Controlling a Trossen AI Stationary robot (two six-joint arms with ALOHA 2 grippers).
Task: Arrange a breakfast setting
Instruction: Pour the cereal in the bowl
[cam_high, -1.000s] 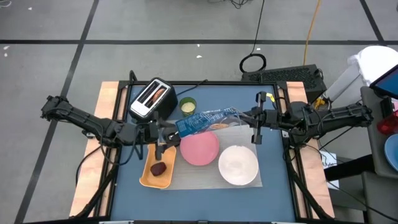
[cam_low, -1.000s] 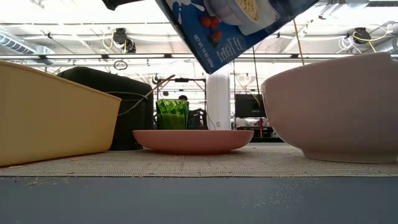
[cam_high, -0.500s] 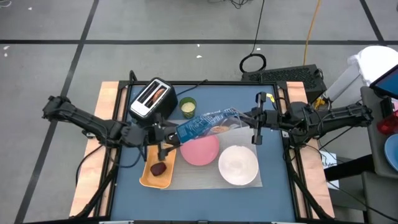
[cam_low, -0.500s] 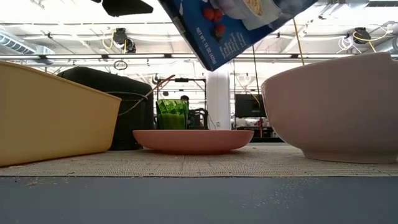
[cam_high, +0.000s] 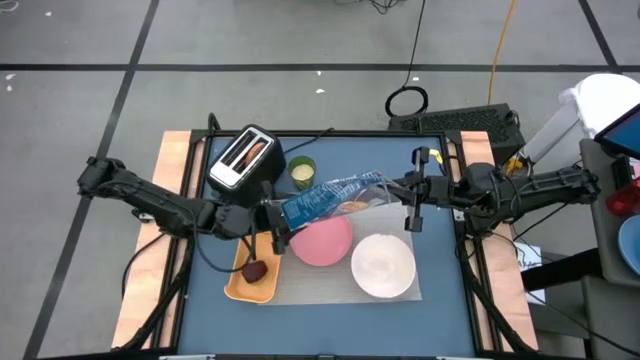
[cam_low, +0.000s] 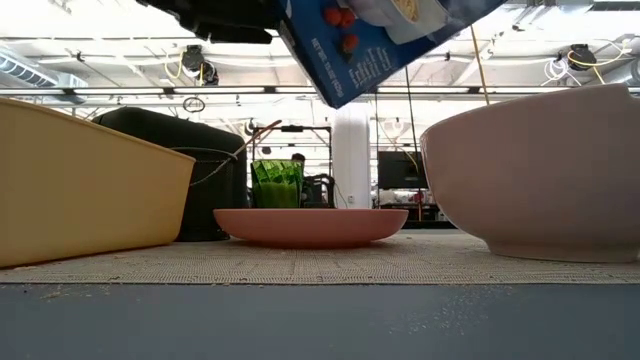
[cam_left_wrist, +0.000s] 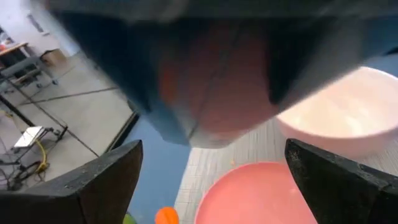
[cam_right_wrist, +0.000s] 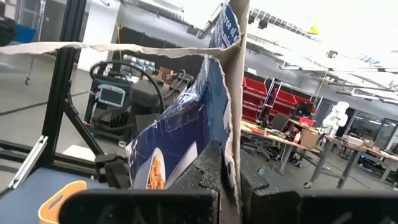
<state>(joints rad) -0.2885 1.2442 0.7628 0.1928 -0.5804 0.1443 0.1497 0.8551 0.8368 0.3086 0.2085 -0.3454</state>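
A blue cereal box (cam_high: 330, 197) hangs tilted above the round pink plate (cam_high: 322, 242), between my two grippers. My right gripper (cam_high: 411, 203) is shut on its torn-open end. My left gripper (cam_high: 276, 228) is open beside the box's closed lower end (cam_left_wrist: 205, 81); I cannot tell whether it touches. The white bowl (cam_high: 383, 265) and the plate rest on the grey mat (cam_high: 300, 288). A dark-red fruit (cam_high: 255, 271) lies in the yellow tray (cam_high: 238, 287). A bagel sits in the toaster (cam_high: 240, 160). No spoon or loose cereal shows. My right gripper pinches one cardboard wall of the box's open end (cam_right_wrist: 234, 134) between its two fingers, one finger inside the box and one outside. The fingers come level from the table's right side. The box is lifted clear, slanting down toward the left over the plate.
A small green cup (cam_high: 303, 171) stands behind the plate, right of the toaster. The yellow tray lies at the mat's left end. Bare blue table (cam_high: 330, 320) lies toward the near edge.
My left gripper has moved toward the table's right, over the yellow tray, up to the box's closed lower end. The box stays held in the air by my right gripper.
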